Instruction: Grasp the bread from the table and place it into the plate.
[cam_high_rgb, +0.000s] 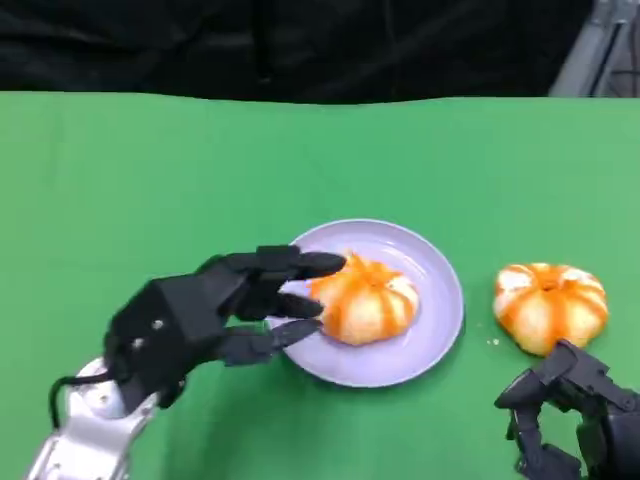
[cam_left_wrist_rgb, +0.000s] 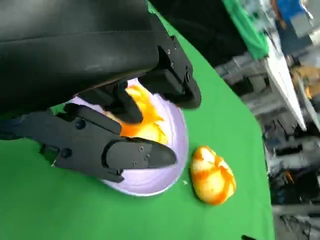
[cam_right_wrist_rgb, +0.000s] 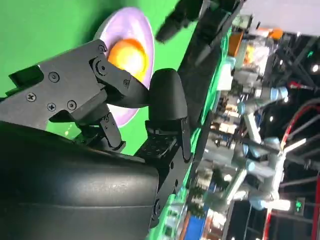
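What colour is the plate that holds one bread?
The plate is pale lilac, plain, without pattern. The head view shows it best.

One bread (cam_high_rgb: 366, 300) in the plate (cam_high_rgb: 440, 330), a second bread (cam_high_rgb: 550, 305) on the table (cam_high_rgb: 150, 170).
The plate sits mid-table; the second bread lies just right of it. The left hand (cam_high_rgb: 215, 310) reaches over the plate's left rim, the right hand (cam_high_rgb: 575, 415) in front of the second bread.

1. The head view looks down from above onto the green table (cam_high_rgb: 120, 170), facing its far edge.
2. The left wrist view sits close behind the left hand (cam_left_wrist_rgb: 95, 125), tilted.
3. The right wrist view, turned sideways, peers past the right hand (cam_right_wrist_rgb: 120, 115).
4. All share the plate (cam_high_rgb: 440, 320).
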